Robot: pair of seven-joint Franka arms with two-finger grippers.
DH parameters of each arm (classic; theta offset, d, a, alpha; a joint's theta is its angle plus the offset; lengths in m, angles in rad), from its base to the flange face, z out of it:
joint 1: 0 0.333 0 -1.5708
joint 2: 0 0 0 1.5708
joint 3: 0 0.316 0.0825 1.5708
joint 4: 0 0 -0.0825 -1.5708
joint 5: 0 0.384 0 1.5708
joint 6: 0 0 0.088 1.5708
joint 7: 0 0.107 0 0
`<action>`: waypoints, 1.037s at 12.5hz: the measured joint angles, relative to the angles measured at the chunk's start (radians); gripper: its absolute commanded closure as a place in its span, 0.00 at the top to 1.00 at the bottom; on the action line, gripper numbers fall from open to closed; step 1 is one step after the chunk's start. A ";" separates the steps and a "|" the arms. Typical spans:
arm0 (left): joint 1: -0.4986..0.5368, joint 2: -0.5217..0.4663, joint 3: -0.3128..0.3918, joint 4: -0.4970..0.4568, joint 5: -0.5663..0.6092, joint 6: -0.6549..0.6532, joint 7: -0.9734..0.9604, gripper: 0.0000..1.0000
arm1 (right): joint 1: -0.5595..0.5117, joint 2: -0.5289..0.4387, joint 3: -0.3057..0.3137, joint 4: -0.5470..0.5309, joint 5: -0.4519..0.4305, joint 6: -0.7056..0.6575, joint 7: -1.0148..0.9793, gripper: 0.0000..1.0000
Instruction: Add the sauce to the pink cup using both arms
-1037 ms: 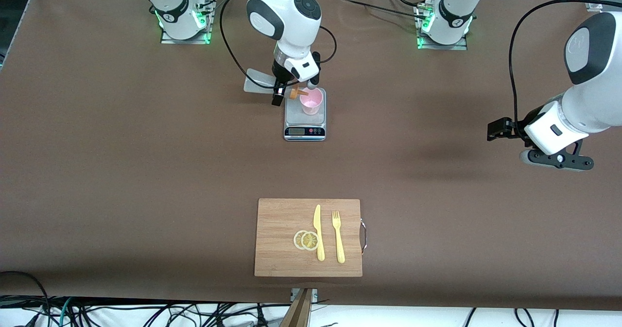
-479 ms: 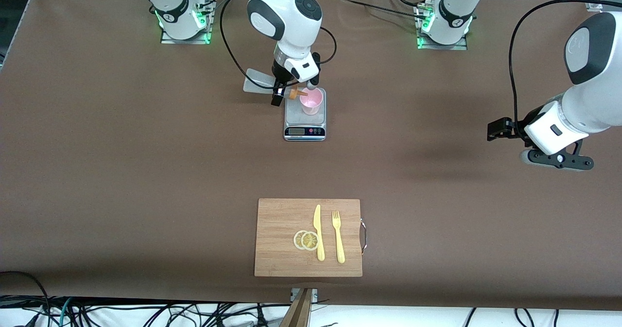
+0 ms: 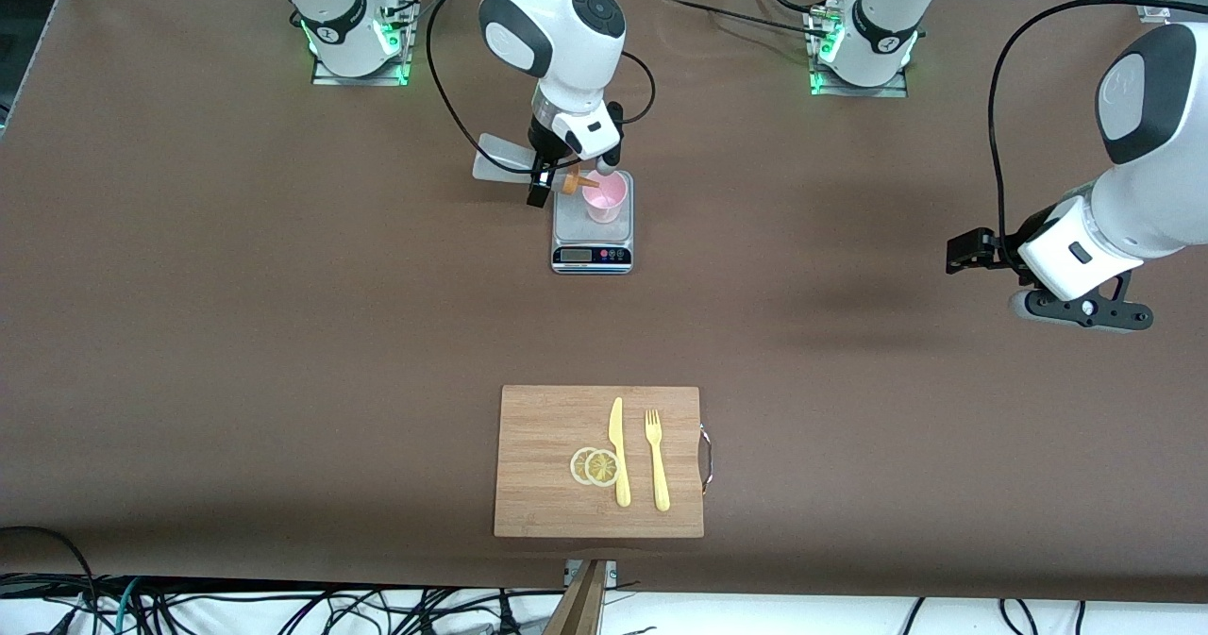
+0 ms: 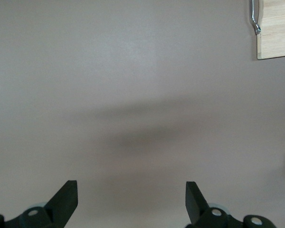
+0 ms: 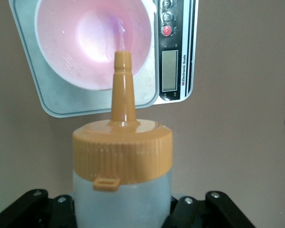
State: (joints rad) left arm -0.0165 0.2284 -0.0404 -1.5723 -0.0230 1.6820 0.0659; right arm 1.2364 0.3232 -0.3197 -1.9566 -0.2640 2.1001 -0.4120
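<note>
Right gripper (image 3: 557,180) fingers grasp sauce (image 5: 122,175), nozzle over pink cup (image 3: 604,197); left gripper (image 4: 131,197) waits, released

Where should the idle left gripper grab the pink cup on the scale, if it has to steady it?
Judging by its pose: grip the pink cup low on its wall, coming from the left arm's end. It stands upright on the scale, and the right gripper tilts the sauce nozzle over the rim from the right arm's end. The left gripper is open.
</note>
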 measured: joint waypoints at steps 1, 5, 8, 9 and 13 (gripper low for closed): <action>0.000 0.000 0.000 0.000 0.000 0.000 0.000 1.00 | 0.000 -0.008 0.000 0.000 0.000 -0.005 0.000 0.06; 0.000 0.000 0.000 0.000 0.000 0.000 0.000 1.00 | 0.000 -0.065 0.000 -0.003 0.003 -0.014 0.000 0.06; 0.000 0.000 0.000 0.000 0.000 0.000 0.000 1.00 | 0.000 -0.094 -0.002 -0.013 0.026 -0.012 0.000 0.06; 0.000 0.000 0.000 0.000 0.000 0.000 0.000 1.00 | 0.000 -0.101 -0.003 -0.019 0.029 -0.004 0.000 0.06; 0.000 0.000 0.000 0.000 0.000 0.000 0.000 1.00 | -0.001 -0.138 -0.019 -0.074 0.081 0.083 -0.008 0.06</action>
State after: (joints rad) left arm -0.0164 0.2284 -0.0404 -1.5723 -0.0230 1.6820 0.0659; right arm 1.2359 0.1855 -0.3391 -2.0304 -0.1831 2.1827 -0.4201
